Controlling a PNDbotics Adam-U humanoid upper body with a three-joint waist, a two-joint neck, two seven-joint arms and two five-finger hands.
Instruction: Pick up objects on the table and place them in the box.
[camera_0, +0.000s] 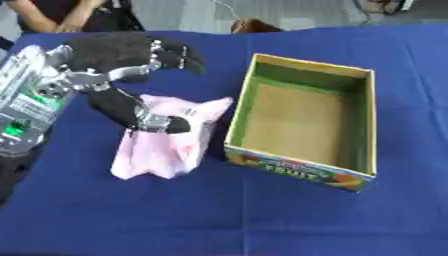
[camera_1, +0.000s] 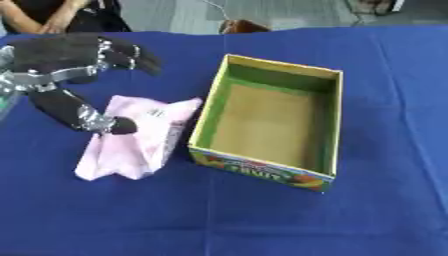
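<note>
From where I stand, the robot's left hand (camera_0: 131, 75) comes in over the left edge of the blue tabletop (camera_0: 262, 215) and hangs spread above the pink packet (camera_0: 171, 142), which is the only loose thing I can see to be picked up. The fingers (camera_0: 179, 55) arch out wide over the far side of the packet while the thumb (camera_0: 144, 117) reaches down, its tip touching or nearly touching the top of the pink wrapping; nothing is pinched between them yet, so I would say the hand is being set around the packet to close on it, not carrying it. The packet is soft and crumpled, and it lies in the left half of the tabletop with its right corner just beside the box's near-left wall, which keeps the coming lift short. It looks likely to sag or fold when grasped, so the hold probably has to gather its middle. To the right stands the open cardboard box (camera_0: 241, 115), green inside with a fruit picture on its near face, nothing in it, mouth up and ready to take the packet. The right hand does not show in either view.
</note>
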